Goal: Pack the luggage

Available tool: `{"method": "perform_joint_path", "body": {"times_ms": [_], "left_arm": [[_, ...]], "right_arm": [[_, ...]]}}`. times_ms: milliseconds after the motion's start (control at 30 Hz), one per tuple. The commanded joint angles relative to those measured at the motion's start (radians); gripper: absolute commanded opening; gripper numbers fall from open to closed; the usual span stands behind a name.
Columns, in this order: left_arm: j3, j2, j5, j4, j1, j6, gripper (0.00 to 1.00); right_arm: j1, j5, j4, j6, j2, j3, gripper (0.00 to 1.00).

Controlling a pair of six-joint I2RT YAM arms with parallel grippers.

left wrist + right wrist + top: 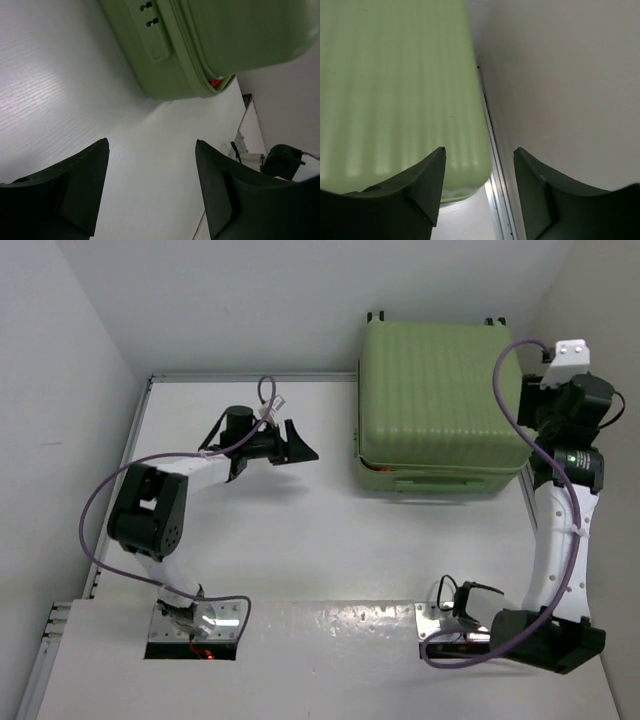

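Lying flat on the white table [330, 540], far right corner: one luggage [440, 400], light green, ribbed hard shell, lid down. Two small wheels [376, 316] at its far edge. A lock panel [159, 50] on the left side wall, facing the left gripper.
Seam: not fully flush at the near left corner; a scrap of something red [216, 82] shows in the gap. What it is cannot be told.
Left gripper [152, 142]: above bare table, left of the luggage and well apart from it, pointing toward its near left corner. Fingers spread, nothing between them.
Right gripper [480, 152]: at the right-hand side of the luggage, over the narrow strip between the shell and the grey wall [570, 75]. Fingers spread, nothing between them; whether the left finger touches the shell cannot be told.
Purple cable [100, 500]: one looped along each arm.
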Motion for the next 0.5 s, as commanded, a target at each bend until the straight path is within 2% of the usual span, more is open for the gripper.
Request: {"method": "perform_joint_path", "body": {"times_ms": [0,33,100,167,233,300,333,367,400,433,467], "left_arm": [[0.055,0.083,0.071,0.26,-0.004,-0.149,0.71],[0.064,0.125,0.071,0.329,-0.004,-0.204,0.71],[0.11,0.16,0.081,0.357,-0.013,-0.234,0.71],[0.132,0.182,0.081,0.382,-0.022,-0.243,0.71],[0.142,0.182,0.081,0.382,-0.033,-0.22,0.71],[0.132,0.11,0.09,0.31,-0.07,-0.077,0.71],[0.132,0.076,0.07,0.172,-0.088,0.014,0.7],[0.132,0.039,0.053,0.102,-0.138,0.23,0.7],[0.142,-0.028,0.065,0.036,-0.163,0.357,0.7],[0.165,-0.038,0.088,-0.164,-0.188,0.477,0.7],[0.199,-0.038,0.097,-0.243,-0.232,0.648,0.67]], "right_arm": [[-0.112,-0.062,0.038,0.037,-0.002,0.001,0.54],[-0.123,-0.049,0.063,0.022,-0.003,-0.009,0.5],[-0.171,-0.054,0.08,-0.016,0.0,-0.058,0.46],[-0.223,-0.052,0.098,-0.024,0.009,-0.098,0.38],[-0.287,-0.101,0.06,-0.018,0.012,-0.107,0.35],[-0.362,-0.222,0.037,0.008,-0.008,-0.153,0.35],[-0.372,-0.282,0.008,0.007,-0.024,-0.165,0.35],[-0.38,-0.313,-0.02,0.011,-0.028,-0.199,0.36],[-0.39,-0.322,-0.038,0.008,-0.051,-0.208,0.37],[-0.39,-0.327,-0.073,0.008,-0.06,-0.226,0.4],[-0.392,-0.319,-0.08,0.011,-0.069,-0.246,0.42]]}}
